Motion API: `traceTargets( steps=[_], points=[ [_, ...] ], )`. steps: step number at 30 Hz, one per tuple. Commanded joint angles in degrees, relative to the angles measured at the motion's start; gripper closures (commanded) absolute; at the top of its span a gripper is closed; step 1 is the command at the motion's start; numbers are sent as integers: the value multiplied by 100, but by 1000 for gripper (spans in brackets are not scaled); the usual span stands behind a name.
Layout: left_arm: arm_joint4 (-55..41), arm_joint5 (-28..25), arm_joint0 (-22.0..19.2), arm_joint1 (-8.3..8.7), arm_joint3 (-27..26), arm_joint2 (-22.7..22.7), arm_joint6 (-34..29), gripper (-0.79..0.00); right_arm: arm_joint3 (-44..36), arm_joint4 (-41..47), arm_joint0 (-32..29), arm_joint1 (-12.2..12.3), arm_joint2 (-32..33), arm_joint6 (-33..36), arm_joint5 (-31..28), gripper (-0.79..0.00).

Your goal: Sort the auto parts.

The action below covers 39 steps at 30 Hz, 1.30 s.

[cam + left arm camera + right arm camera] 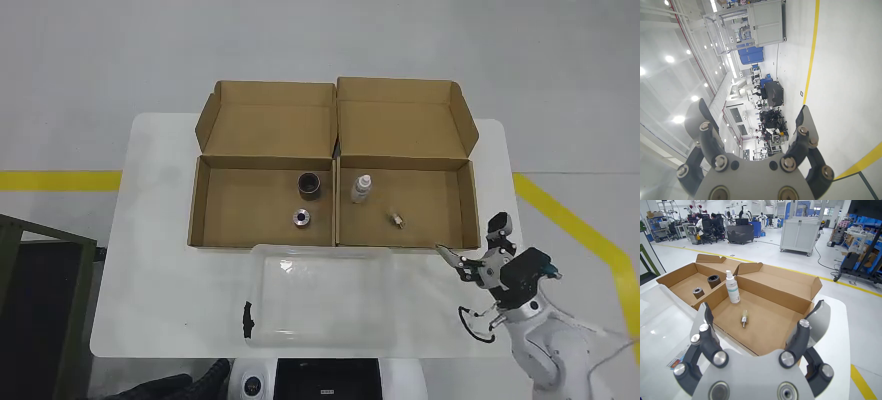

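At the table's (150, 250) near right corner: right gripper (472, 242), jaws spread wide, nothing held. Just beyond it, the right box (430, 195). Inside, apart from the gripper: fitting (398, 219) on its side near the middle, closest of the parts; bottle (361, 187) upright toward the far left corner. In the left box (240, 205), farther left: dark sleeve (309, 184) by the far right side, metal bushing (301, 216) nearer, both on end. Left of the gripper, along the near edge: clear tray (320, 300). Aimed off at the room: left gripper (753, 106), likewise wide open and empty.
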Motion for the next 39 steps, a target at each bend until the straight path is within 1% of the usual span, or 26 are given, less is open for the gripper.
traceTargets(
  steps=[1, 7, 39],
  points=[
    [0, 0, 0, 0, 0, 0, 0, -785, 80, 32, -71, 1, 72, -146, 23, -785],
    [0, 0, 0, 0, 0, 0, 0, -785, 298, 118, -134, 5, 189, -378, 23, -785],
    [0, 0, 0, 0, 0, 0, 0, -784, 370, 186, -98, 1, 181, -373, 62, -785]
  ],
)
